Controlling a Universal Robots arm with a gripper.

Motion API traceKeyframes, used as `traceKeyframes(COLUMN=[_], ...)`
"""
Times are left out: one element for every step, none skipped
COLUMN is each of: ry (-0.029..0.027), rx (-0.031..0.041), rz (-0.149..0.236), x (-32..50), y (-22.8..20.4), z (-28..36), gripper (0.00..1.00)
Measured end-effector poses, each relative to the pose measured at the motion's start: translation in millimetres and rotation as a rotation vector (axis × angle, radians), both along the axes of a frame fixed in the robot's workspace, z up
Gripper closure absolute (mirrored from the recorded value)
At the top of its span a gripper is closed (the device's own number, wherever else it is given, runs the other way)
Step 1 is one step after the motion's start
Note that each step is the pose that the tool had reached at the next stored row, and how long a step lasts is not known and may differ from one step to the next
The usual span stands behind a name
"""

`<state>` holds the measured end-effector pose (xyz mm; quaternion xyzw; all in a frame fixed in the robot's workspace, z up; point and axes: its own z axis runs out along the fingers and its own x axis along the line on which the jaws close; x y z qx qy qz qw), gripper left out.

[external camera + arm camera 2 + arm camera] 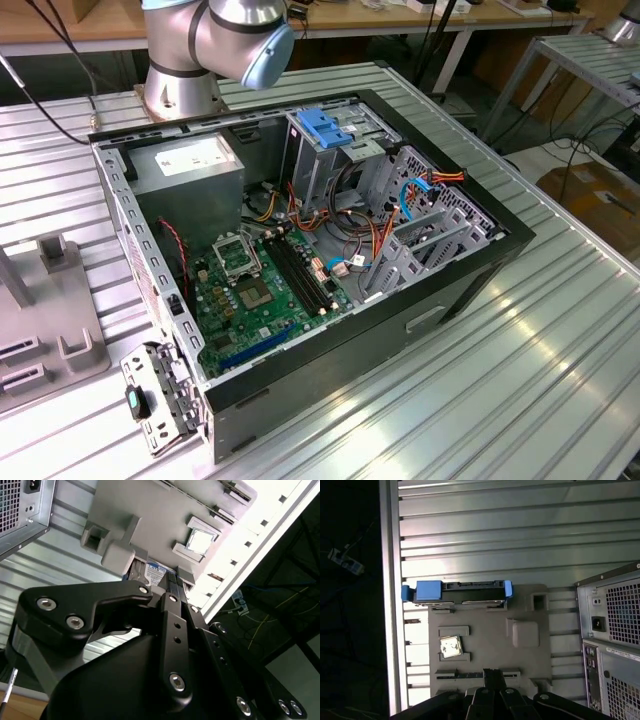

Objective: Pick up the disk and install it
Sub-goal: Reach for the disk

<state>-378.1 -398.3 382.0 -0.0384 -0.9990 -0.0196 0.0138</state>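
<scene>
Blue plastic frames the disk [465, 591], standing on edge in the grey fixture [490, 645] well apart from the gripper [492, 674], which is closed and empty; judged stiff, fairly heavy and shock-sensitive, best gripped across its flat faces; print on its label [156, 573] cannot be read.

I saw the arm [215, 40] standing on its base just past the computer case [380, 340], blue-capped joint turned toward it; in the first wrist view the gripper [492, 680] pointed downward, near the case's rear panel.
</scene>
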Motion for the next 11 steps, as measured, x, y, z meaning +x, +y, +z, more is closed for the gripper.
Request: traceKeyframes(ry=[-0.0001,0.0,0.0002,0.0001,-0.0001,0.0001,-0.0001,0.0,0.0,0.0,-0.0001], rx=[0.0001,0.0001,-0.0002,0.0,0.0001,0.0,0.0001,0.0,0.0,0.0,0.0001], rz=[0.0,0.0,0.0,0.0,0.0,0.0,0.0,0.0,0.0,0.0,0.0], x=[-1.5,-2.9,-4.0,-5.0,-5.9,-6.6,-7.3,-7.9,-8.3,-8.6,-8.9], y=[0.4,1.3,2.5,5.0,7.9,10.8,13.4,14.9,16.4,17.3,18.2], z=[-1.1,-2.3,-3.2,-4.5,-5.5,-6.1,-6.5,-6.6,-6.8,-6.8,-6.9], gripper=[0.89,0.89,0.89,0.89,0.89,0.89,0.89,0.89,0.89,0.89,0.89])
